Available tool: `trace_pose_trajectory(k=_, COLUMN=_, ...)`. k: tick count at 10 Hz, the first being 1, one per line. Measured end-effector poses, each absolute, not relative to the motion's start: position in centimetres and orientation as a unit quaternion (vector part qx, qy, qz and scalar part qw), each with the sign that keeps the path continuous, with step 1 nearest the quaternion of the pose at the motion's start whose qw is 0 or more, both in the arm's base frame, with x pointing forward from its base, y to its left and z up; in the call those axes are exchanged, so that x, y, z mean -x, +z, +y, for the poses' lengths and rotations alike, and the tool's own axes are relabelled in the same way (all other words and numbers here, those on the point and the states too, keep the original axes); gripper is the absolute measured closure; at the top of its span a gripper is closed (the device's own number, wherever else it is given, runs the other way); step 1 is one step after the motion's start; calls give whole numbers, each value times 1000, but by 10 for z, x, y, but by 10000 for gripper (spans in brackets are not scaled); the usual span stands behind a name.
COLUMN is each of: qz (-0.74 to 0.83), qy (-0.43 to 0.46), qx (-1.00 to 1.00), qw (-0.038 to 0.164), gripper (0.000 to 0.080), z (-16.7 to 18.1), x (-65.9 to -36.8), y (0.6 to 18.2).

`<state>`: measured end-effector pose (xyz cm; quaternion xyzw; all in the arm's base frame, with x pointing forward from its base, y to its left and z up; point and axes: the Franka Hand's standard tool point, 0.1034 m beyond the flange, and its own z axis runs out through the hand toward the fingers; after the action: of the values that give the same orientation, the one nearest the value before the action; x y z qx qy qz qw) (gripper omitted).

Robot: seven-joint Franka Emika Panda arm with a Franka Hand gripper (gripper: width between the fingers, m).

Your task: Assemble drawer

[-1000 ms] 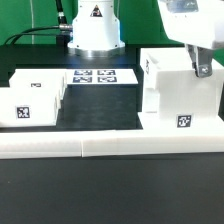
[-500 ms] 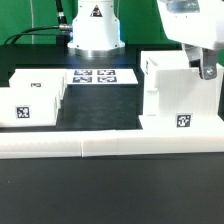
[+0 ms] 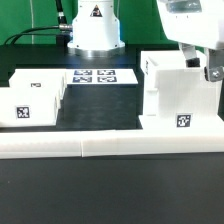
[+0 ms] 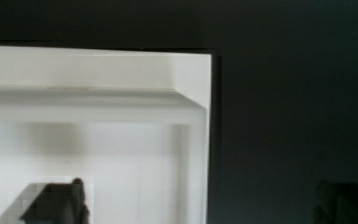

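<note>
The drawer's tall white casing (image 3: 178,95) stands at the exterior view's right, with a tag on its front face. Two smaller white trays, one in front (image 3: 22,108) and one behind it (image 3: 48,84), sit at the exterior view's left. My gripper (image 3: 210,70) hangs by the casing's upper right corner. In the wrist view the gripper (image 4: 202,203) is open and empty. One dark fingertip (image 4: 53,202) is over the casing's white wall (image 4: 105,110), the other over the black table beyond its edge.
The marker board (image 3: 104,76) lies flat at the back centre, in front of the robot base (image 3: 95,30). A long low white border bar (image 3: 110,146) runs along the front, below the trays and casing. Black table lies between trays and casing.
My gripper has stayed by the casing's upper right corner. The casing has settled down slightly; the trays have not moved.
</note>
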<state>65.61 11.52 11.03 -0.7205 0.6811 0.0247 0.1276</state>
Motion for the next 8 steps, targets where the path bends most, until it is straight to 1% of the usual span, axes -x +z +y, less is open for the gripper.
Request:
trace_pose_trajectory(k=1, qz=661, qy=25, qx=739, qw=126, gripper=151, z=114, x=-654, y=112)
trace_pose_trajectory(k=3, qz=594, qy=47, qx=795, qw=114, gripper=150, z=108, x=-638, y=131)
trace_pose_trajectory(k=4, qz=587, qy=48, qx=800, qw=114, gripper=150, z=109, x=-634, y=141)
trace_pose_trajectory(k=5, qz=597, qy=42, qx=791, qw=127, gripper=150, z=110, x=-630, y=147)
trace_pose_trajectory(k=8, qz=577, qy=42, qx=806, qw=126, gripper=150, z=111, x=-628, y=144)
